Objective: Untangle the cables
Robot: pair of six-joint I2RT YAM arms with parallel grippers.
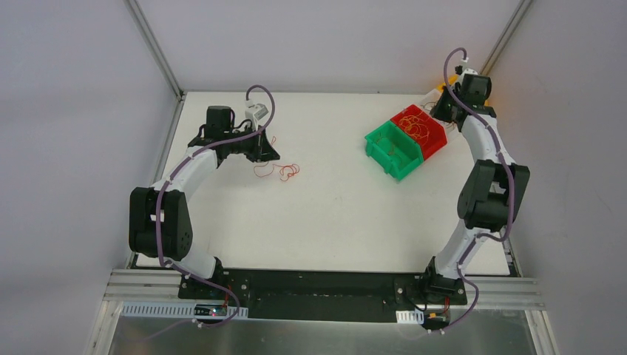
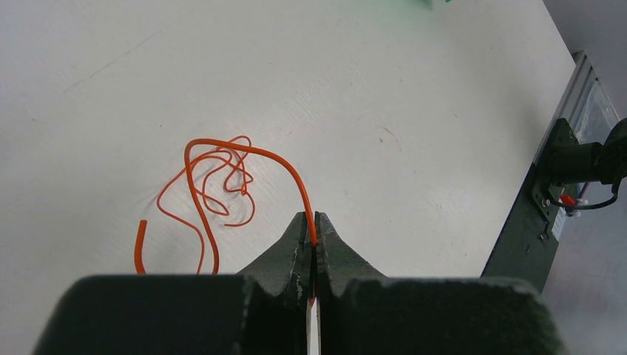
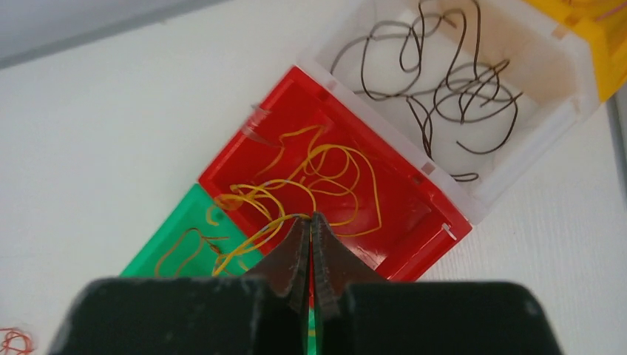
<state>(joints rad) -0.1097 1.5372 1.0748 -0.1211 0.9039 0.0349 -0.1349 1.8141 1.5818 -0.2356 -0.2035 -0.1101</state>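
Item: orange wire (image 2: 222, 177), curled loose on surface (image 2: 414, 89), one strand pinched between closed left jaws; lift slowly, letting loops fall free. Item, farther: yellow wire (image 3: 296, 188), heaped in red bin (image 3: 414, 214), strand pinched by right jaws; draw up gently, avoiding snags.

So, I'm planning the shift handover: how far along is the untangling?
Partly done, by the look of it: dark brown wires lie alone in the white bin. In hand: the left gripper pinches an orange wire on the table; the right gripper appears shut on yellow wires over the red bin. Left: the orange curls lie looped together.
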